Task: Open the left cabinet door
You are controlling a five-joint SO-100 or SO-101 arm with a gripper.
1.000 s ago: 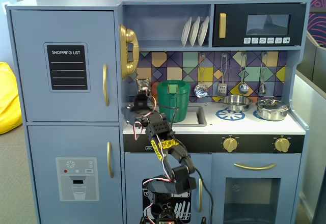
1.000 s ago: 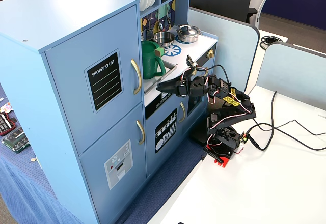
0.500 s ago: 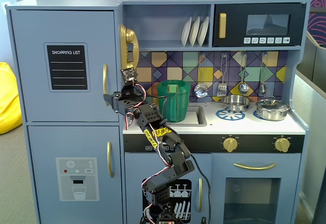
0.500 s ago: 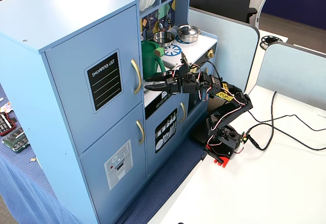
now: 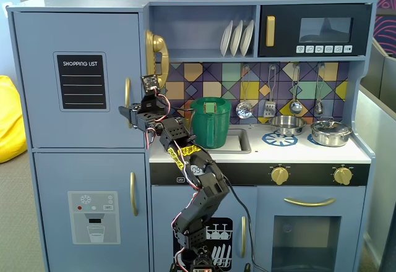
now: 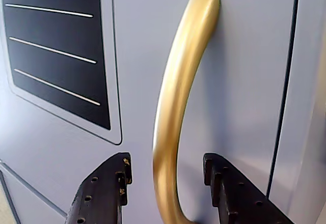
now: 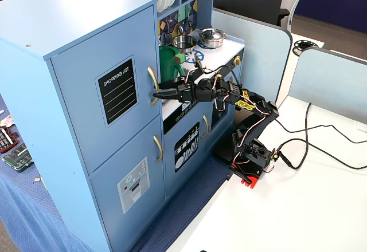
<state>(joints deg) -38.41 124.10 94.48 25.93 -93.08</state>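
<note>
Two black fingers point(image 6: 104, 191) stand spread to either side of the gold handle point(image 6: 178, 112) in the wrist view, one on each flank of its lower curve, neither pressing on it. So the claw point(image 6: 165, 180) is released, with gaps showing between each finger and the metal. The handle runs up and away from the claw, arching off the left cabinet door point(image 5: 77, 77), whose black shopping-list panel point(image 6: 56, 51) lies up and to the left of the fingers in that view.

From where both fixed cameras stand, the arm point(image 7: 241, 100) rises from its base to the door's right edge, the claw point(image 5: 128, 111) meeting the handle point(image 7: 152, 86) low on its length. The door point(image 7: 109, 91) looks flush with the cabinet frame; I see no gap opened at its edge.

To my eye the approach is done and the grasp is the step in hand. What comes next, I'd judge, is clenching onto the handle and then pulling back toward the arm's base, letting the wrist follow the door's swing so the fingers don't slip off the smooth, curved metal.
</note>
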